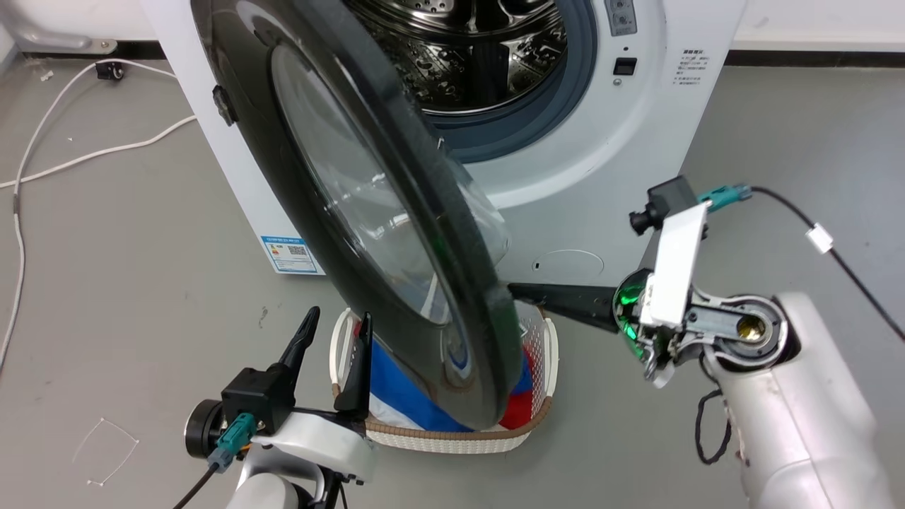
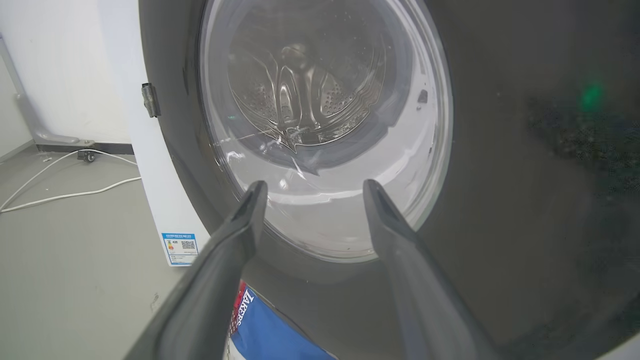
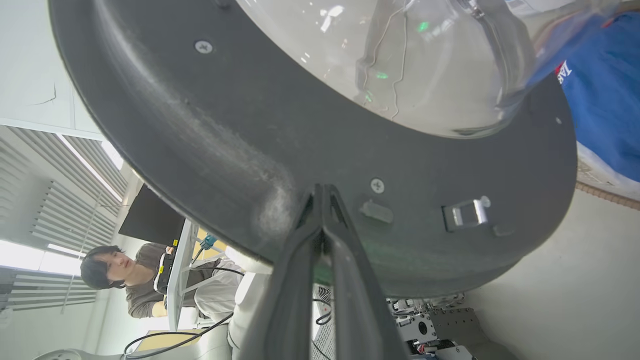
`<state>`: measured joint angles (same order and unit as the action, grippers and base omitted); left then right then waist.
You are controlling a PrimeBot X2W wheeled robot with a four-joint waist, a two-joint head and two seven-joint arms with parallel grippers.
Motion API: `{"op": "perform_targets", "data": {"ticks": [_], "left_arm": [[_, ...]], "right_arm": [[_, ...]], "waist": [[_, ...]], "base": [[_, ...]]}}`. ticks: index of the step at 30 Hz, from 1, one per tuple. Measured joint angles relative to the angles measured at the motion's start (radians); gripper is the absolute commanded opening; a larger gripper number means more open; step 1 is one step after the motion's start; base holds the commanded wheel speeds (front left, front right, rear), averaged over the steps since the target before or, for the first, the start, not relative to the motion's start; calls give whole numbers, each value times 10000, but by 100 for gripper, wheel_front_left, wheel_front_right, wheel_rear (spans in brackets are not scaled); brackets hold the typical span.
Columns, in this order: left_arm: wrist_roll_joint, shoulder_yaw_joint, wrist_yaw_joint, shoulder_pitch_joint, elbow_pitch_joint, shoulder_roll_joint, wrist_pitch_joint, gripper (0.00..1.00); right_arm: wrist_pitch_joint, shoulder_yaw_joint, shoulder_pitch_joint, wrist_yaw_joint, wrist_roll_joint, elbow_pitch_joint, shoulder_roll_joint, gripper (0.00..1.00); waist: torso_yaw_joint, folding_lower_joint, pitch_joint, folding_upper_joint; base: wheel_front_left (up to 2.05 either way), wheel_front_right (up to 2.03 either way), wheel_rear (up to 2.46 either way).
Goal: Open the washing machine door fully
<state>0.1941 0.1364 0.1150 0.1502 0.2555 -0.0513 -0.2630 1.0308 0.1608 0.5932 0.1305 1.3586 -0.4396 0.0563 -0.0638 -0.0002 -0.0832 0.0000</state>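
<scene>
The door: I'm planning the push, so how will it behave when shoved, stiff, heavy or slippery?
The door looks rigid, a thick black rim around bulging glass, so it should swing as one piece. It is probably heavy for its size. The right gripper, shut, meets its smooth rim and may slip.

bright even light, soft shadows, glints on the washing machine door (image 1: 353, 212), wide-angle bend in wrist views
</scene>
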Motion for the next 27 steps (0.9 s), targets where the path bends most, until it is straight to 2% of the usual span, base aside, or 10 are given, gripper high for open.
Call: {"op": "perform_targets", "data": {"ticks": [4, 7, 12, 19, 20, 21, 22, 27], "left_arm": [[46, 52, -21, -35, 23, 0, 0, 100], [104, 67, -54, -78, 21, -2, 0, 100], [127, 58, -96, -100, 25, -2, 0, 100], [132, -52, -98, -226, 119, 0, 0, 100], [130, -65, -98, -242, 157, 0, 0, 100], [130, -79, -98, -270, 184, -2, 0, 100], [125, -90, -98, -294, 213, 0, 0, 100], [113, -176, -105, -463, 280, 0, 0, 100]], "right_arm": [[-458, 504, -277, 0, 267, 244, -12, 0], [-1237, 746, -448, 0, 109, 416, -40, 0], [-3043, 709, -858, 0, -209, 606, -48, 0], [-6113, -10, -1717, 2, -1174, 1189, 111, 0], [-6577, -153, -1891, 2, -1325, 1266, 188, 6], [-7026, -255, -2100, 2, -1547, 1336, 303, 49], [-7478, -301, -2318, 2, -1889, 1404, 466, 100], [-9332, -646, -3416, 2, -3010, 1779, 825, 100]], "waist": [[-1, 1, 106, 0], [13, 0, 165, 0], [70, 1, 224, 0], [173, 1, 399, 0], [182, 1, 451, 0], [191, 1, 507, 0], [199, 1, 560, 0], [284, 1, 773, 0]], "base": [[0, 0, 0], [0, 0, 0], [0, 0, 0], [0, 0, 0], [0, 0, 0], [0, 0, 0], [0, 0, 0], [0, 0, 0]]}}
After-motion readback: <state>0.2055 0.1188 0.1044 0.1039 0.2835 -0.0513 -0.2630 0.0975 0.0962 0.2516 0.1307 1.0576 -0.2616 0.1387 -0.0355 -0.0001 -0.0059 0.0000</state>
